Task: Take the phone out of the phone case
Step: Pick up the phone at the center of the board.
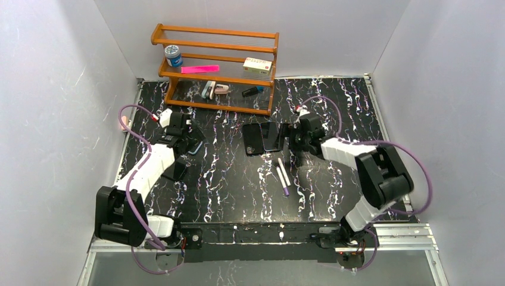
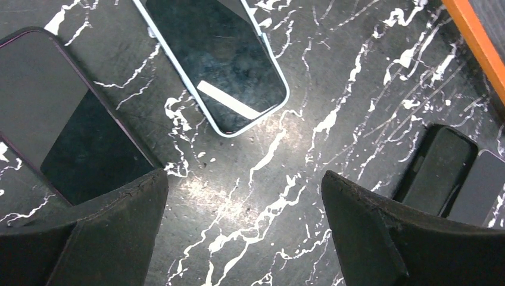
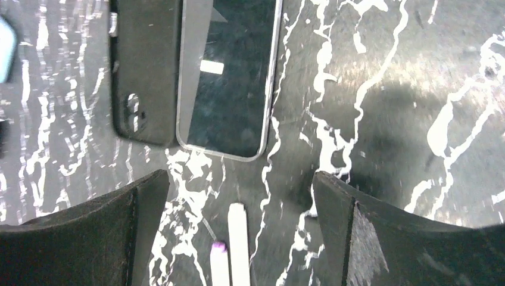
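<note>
apparently finished: phone (image 3: 229, 77) lies bare and screen-up on the worktop (image 1: 238, 185), with the empty phone case (image 3: 146, 71) just beside it at 9 o'clock in the right wrist view. right hand (image 3: 239, 190) hangs at their 6 o'clock, fingers spread, holding nothing. left hand (image 2: 244, 196) is also spread and empty near a white-rimmed phone (image 2: 217, 59). judged idle.
</note>
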Available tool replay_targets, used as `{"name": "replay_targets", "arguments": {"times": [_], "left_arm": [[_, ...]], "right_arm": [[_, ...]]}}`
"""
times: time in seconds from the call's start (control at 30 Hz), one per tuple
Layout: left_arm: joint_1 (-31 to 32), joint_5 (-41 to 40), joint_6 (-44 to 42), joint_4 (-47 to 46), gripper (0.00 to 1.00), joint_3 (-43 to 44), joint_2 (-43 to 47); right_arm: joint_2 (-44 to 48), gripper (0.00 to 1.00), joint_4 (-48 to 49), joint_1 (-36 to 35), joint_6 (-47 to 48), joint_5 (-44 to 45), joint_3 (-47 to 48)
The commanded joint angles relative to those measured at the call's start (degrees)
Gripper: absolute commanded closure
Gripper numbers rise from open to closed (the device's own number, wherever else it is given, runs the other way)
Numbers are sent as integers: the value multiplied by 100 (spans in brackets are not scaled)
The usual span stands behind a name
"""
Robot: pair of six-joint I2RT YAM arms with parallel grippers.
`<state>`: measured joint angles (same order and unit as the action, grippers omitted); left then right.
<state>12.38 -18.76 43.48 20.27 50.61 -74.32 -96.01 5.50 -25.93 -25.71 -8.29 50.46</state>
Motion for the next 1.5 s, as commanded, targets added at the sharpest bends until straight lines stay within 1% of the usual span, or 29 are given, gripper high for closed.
{"name": "replay_targets", "arguments": {"times": [0.0,0.03,0.1,0.17,0.33,0.37,0.43,0.6,0.67,0.87,1.0,1.13,1.37,1.4,1.47], "left_arm": [[-136,-562,153,386,2,233,-124],[-153,-626,201,421,2,291,-271],[-198,-677,303,413,2,421,-532],[-245,-725,428,430,2,608,-843],[-497,-681,646,482,2,1134,-1616],[-570,-643,706,463,2,1196,-1752],[-711,-523,805,416,2,1300,-2042],[-946,-146,916,364,2,1673,-2776],[-993,-114,954,371,2,1813,-2957],[-1080,-277,1008,450,2,2093,-3125],[-1084,-395,934,715,2,2380,-3271],[-1080,-439,1028,693,2,2343,-3163],[-1080,-541,1090,1008,2,2650,-3501],[-1080,-563,1092,1039,2,2680,-3543],[-1083,-619,1115,1134,2,2700,-3605]], "right_arm": [[1223,1,1503,17,-499,635,-753],[1491,1,1780,11,-635,739,-901],[1931,1,2139,18,-452,604,-1103],[2182,1,2433,17,-399,549,-1287],[2698,1,2982,14,-511,795,-1798],[2781,1,3076,14,-482,927,-1876],[2916,1,3212,11,-353,870,-2017],[3040,1,3365,13,-162,544,-2119],[3028,1,3361,13,-124,492,-2123],[3022,1,3382,11,-48,390,-2129],[2974,1,3342,11,-73,397,-2095],[2921,1,3338,16,-85,402,-2073],[2842,1,3346,14,-600,794,-2097],[2850,1,3343,18,-652,1009,-2098],[2843,1,3327,13,-476,907,-2088]]}}
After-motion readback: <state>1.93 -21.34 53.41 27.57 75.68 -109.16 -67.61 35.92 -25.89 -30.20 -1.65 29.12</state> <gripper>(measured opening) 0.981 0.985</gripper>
